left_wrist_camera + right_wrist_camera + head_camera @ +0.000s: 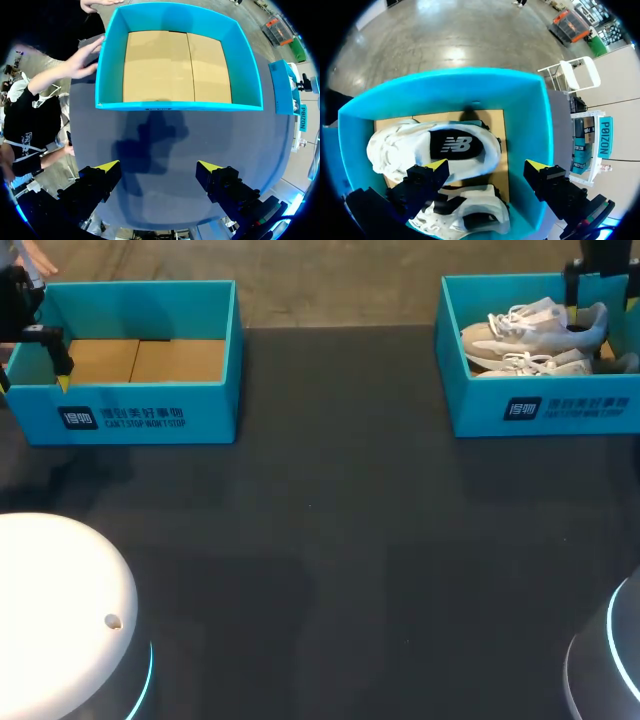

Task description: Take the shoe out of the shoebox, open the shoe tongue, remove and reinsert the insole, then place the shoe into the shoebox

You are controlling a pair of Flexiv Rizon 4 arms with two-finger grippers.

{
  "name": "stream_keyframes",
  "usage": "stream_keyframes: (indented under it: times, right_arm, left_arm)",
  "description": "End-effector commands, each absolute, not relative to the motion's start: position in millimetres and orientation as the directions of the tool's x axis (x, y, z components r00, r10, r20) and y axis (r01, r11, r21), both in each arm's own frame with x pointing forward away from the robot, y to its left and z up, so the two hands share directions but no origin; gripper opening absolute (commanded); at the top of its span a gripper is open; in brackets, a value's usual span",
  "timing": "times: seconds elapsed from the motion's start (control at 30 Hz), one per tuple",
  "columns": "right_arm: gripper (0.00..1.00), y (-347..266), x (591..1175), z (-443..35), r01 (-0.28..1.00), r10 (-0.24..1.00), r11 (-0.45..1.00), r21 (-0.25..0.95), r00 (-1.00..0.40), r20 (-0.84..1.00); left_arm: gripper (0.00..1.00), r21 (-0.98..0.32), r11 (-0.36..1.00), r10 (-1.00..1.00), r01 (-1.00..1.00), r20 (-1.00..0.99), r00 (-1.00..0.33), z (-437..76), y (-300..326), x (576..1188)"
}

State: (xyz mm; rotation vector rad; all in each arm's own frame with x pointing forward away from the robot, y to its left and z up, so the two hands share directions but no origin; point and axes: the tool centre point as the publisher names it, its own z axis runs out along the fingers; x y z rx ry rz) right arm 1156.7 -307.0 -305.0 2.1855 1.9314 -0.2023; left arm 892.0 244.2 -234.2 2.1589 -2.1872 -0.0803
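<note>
Two white shoes lie side by side in the right blue shoebox (540, 405). The far shoe (535, 322) (420, 145) shows a dark insole (455, 145); the near shoe (530, 363) (465, 215) lies beside it. My right gripper (600, 302) (486, 165) hangs open just above these shoes, with nothing held between its fingers. My left gripper (55, 365) (157, 165) is open over the dark table, in front of the left blue shoebox (135, 415) (175, 106), which holds only its cardboard floor.
A person's hand (85, 55) rests at the outer side wall of the left box, and another hand (97, 4) shows at its far corner. The dark table (340, 540) stretches between the two boxes. White arm bases (60, 620) sit at the near corners.
</note>
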Motion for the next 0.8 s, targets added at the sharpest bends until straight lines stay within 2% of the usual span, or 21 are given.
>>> stream_keyframes:
  times: [0.03,0.33,0.8]
  right_arm:
    - [1.0,-304,1143,-290,0.988,0.959,-0.115,0.102,0.138,-0.249]
    - [1.0,-303,1142,-267,0.986,0.959,-0.142,0.089,0.159,-0.233]
    - [1.0,-258,1122,-229,0.989,0.976,-0.134,0.055,0.142,-0.164]
  left_arm:
    - [1.0,0.084,0.013,-1.0,-0.996,0.008,-0.013,-234,244,891]
    - [1.0,0.084,0.013,-1.0,-0.996,0.008,-0.013,-234,244,891]
    - [1.0,0.084,0.013,-1.0,-0.996,0.008,-0.013,-234,244,891]
